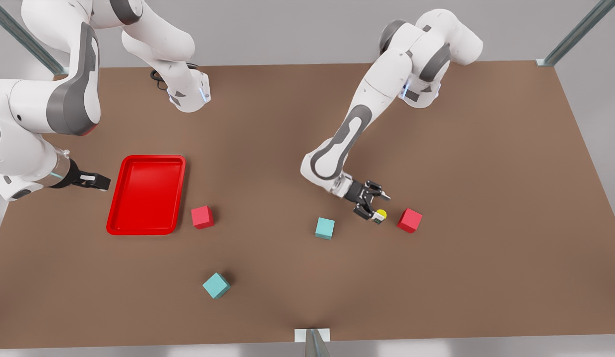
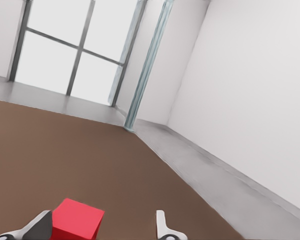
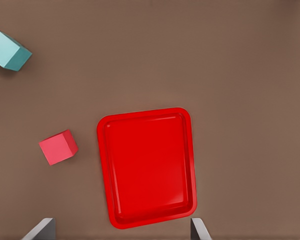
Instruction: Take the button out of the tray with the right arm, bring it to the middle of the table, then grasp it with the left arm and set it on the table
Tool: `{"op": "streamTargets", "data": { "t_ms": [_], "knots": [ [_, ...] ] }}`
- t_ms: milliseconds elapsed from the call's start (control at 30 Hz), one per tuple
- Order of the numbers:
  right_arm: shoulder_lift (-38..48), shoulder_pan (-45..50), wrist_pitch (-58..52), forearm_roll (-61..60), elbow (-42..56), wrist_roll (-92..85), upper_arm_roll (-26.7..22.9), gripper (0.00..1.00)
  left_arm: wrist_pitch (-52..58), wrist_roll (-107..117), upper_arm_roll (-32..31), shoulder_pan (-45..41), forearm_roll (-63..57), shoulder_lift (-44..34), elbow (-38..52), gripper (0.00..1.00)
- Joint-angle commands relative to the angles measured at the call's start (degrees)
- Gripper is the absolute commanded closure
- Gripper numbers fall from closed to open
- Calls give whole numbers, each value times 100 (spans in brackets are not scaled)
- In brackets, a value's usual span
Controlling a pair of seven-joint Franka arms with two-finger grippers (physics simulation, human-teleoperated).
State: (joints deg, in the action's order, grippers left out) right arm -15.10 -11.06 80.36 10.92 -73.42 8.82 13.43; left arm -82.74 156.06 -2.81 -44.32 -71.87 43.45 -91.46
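- Left gripper [image 1: 374,210]: low over the table [image 1: 466,277] toward the front view's right, fingers [image 2: 162,227] spread wide, gripping nothing.
- Button [image 1: 380,215]: on the table at the left gripper's fingertips, beside a red cube [image 1: 409,220]; whether it touches a finger, I cannot tell.
- Right gripper [image 1: 96,180]: raised by the tray [image 1: 119,218], fingers [image 3: 40,231] apart and empty.
- Tray holds nothing; second red cube [image 1: 202,217] just beside it.
- Two teal cubes [image 1: 325,228] [image 1: 216,285] lie well apart.
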Motion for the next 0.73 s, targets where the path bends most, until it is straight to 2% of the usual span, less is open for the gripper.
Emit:
{"op": "streamTargets", "data": {
  "t_ms": [0,33,67,133,167,200,233,267,300,367,433,500,567,700],
  "knots": [
    [7,7,6,-2,3,-3,2,0,1040,-7278,-18,-130,612,-574,-47,0],
    [7,7,6,-2,3,-3,2,0,1128,-9695,-9,-165,1174,-1039,-30,0],
    [7,7,6,-2,3,-3,2,0,682,-11365,17,10,2268,-1198,416,0],
    [7,16,6,-2,3,-3,2,0,-172,-13439,9,1230,5729,-1145,1182,0],
    [7,16,6,-11,3,-3,2,0,177,-14224,17,1907,7594,-1154,1613,0],
    [7,42,6,-2,3,6,2,0,1160,-15049,17,2435,7978,-1154,2262,0],
    [-2,34,14,-20,3,-3,2,0,1602,-15569,52,2664,7873,-1189,2746,0],
    [-2,95,6,-29,3,15,11,0,1778,-15676,-9,2727,6925,-1697,2976,0],
    [-2,87,6,-29,3,-12,28,0,1787,-15852,-9,2910,6835,-2217,2880,0],
    [-2,95,6,-29,3,-12,28,0,1585,-15905,0,3139,6791,-3201,2177,0],
    [7,113,6,-29,-6,-12,46,0,812,-15940,0,3122,6501,-4019,1009,0],
    [7,104,6,-90,3,-21,55,0,416,-16362,0,3096,6545,-4116,533,0],
    [7,95,15,-512,3,-21,55,0,451,-16362,9,3096,6642,-4125,533,0],
    [7,104,15,-547,3,-29,55,0,443,-16335,17,3105,6650,-4125,524,0]
  ]
}}
